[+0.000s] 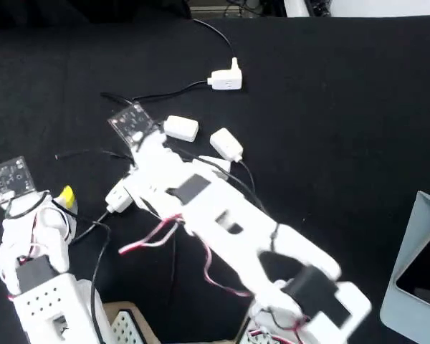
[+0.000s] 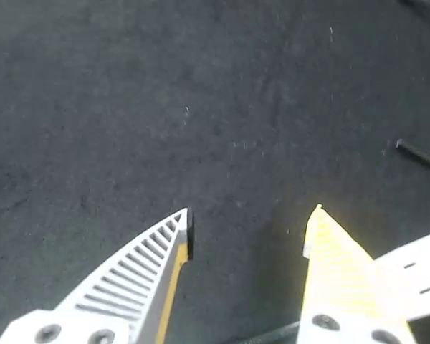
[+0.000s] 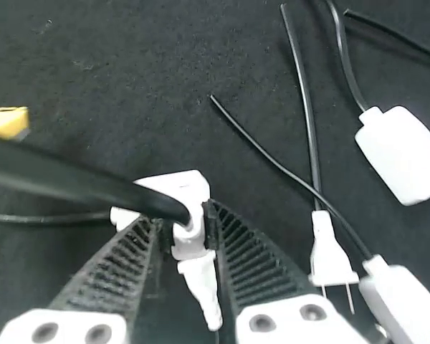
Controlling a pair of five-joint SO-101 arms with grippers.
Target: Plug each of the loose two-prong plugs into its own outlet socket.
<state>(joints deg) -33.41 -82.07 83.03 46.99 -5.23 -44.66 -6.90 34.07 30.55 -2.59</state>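
Step in hand: plugging in the first plug. The right gripper (image 3: 183, 223) is clenched on the white plug (image 3: 173, 188), which is held up off the black cloth (image 1: 330, 107), near the left arm and right at the nearest socket (image 1: 180, 127). The left gripper (image 2: 251, 222) hangs released over bare cloth and holds nothing. The plug's thick black cable (image 3: 64, 183) leaves the body on the side toward the left gripper. The prongs are hidden by the fingers (image 3: 247, 251), so their heading cannot be confirmed. As a judgement, they face away from the cable exit, which puts the long axis roughly flat along the cloth, from the left arm's side toward the middle of the table. The next move calls for lining the plug up with the socket. The wrist must turn until the prongs face the socket's slots squarely, followed by a straight push along the plug's axis, since any tilt is likely to jam the prongs. A second plug (image 3: 330, 261) lies loose beside the sockets, prongs bare and pointing away from its own cable, not yet handled.
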